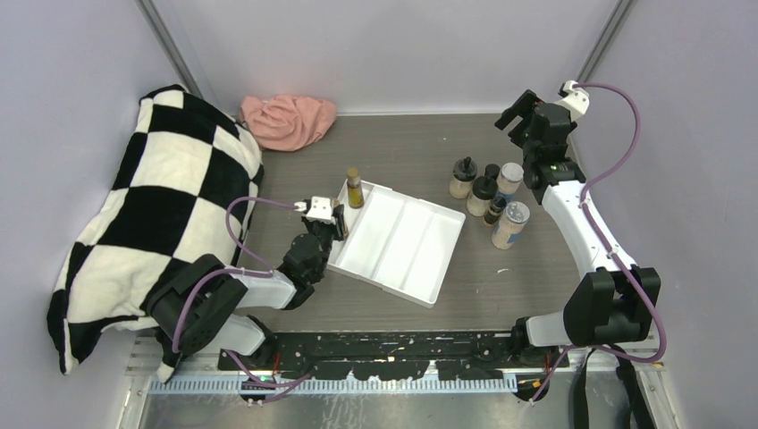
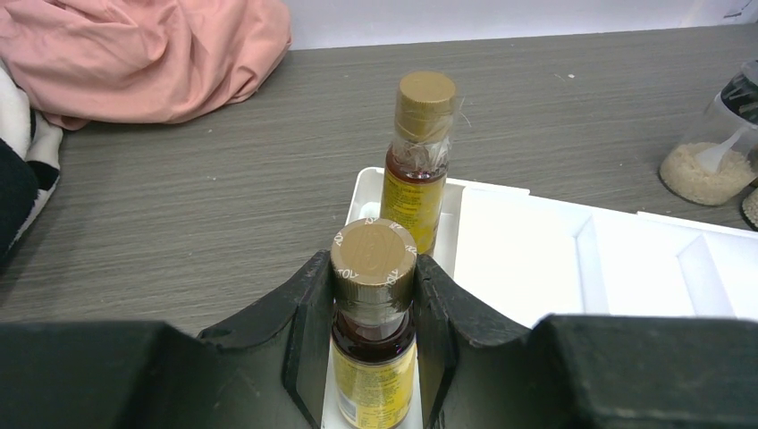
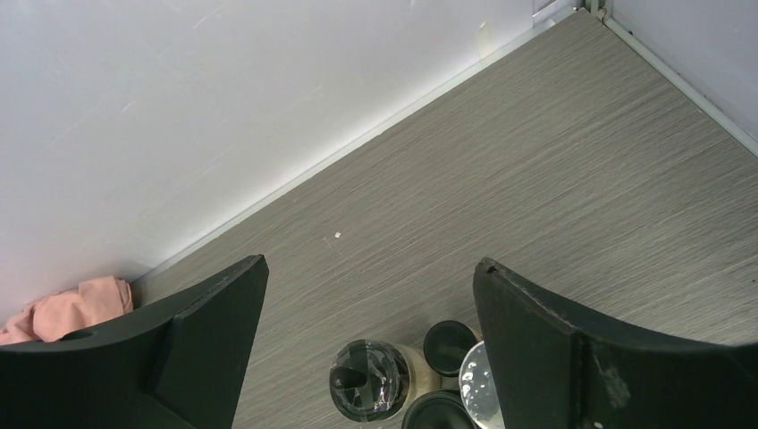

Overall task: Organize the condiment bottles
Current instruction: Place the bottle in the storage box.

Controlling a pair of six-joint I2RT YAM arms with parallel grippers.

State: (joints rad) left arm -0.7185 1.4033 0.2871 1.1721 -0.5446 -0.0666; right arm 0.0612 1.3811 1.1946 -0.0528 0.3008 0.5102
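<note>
on the left, our left gripper (image 1: 327,222) is clamped on a slim yellow bottle (image 2: 374,380), jaws pinching its brown cap by the sides, at the left edge of the white tray (image 1: 420,268). we judge it light, rigid and smooth, likely glass, and tall enough to tip. a hold on the cap suits it, and it wants a gentle set-down. its twin (image 2: 418,170) stands upright in the tray's left compartment just beyond. to the right, the other bottles (image 1: 490,198) cluster on the table. our right gripper (image 3: 371,264) hangs above them, jaws wide apart, holding nothing.
</note>
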